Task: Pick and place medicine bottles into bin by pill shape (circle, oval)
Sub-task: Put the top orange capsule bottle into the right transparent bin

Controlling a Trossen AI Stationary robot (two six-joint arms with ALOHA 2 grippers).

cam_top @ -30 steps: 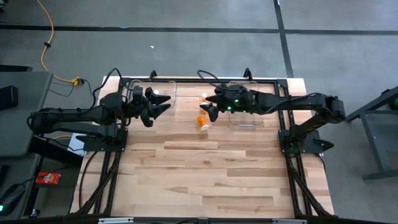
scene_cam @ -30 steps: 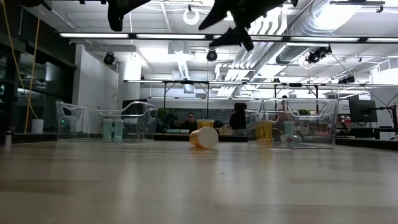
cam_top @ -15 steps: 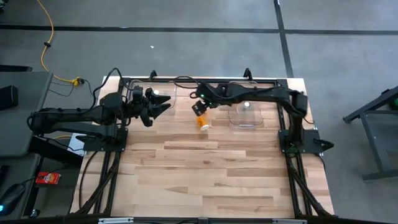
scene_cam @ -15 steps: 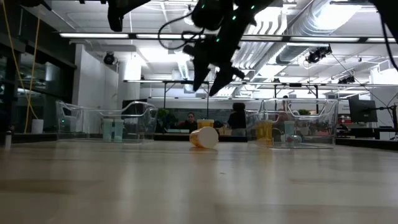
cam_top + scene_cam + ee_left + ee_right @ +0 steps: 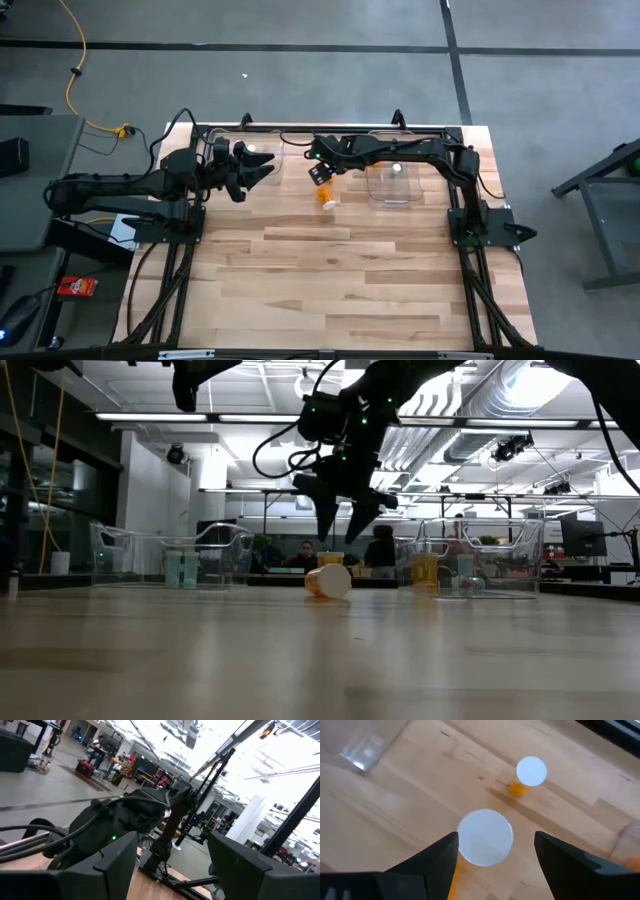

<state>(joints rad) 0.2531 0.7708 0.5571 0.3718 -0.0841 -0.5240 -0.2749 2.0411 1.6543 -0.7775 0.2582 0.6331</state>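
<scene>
I can read no label or writing on any bottle. My right pincer (image 5: 492, 865) hangs with fingers apart above a standing orange bottle (image 5: 485, 837), its white cap facing up at me, between the two clear bins. A second orange bottle (image 5: 328, 197) lies on its side on the table (image 5: 340, 280) just beside, long axis roughly along the table's depth. My left pincer (image 5: 262, 168) waits with fingers apart over the left bin (image 5: 262, 140), holding nothing.
</scene>
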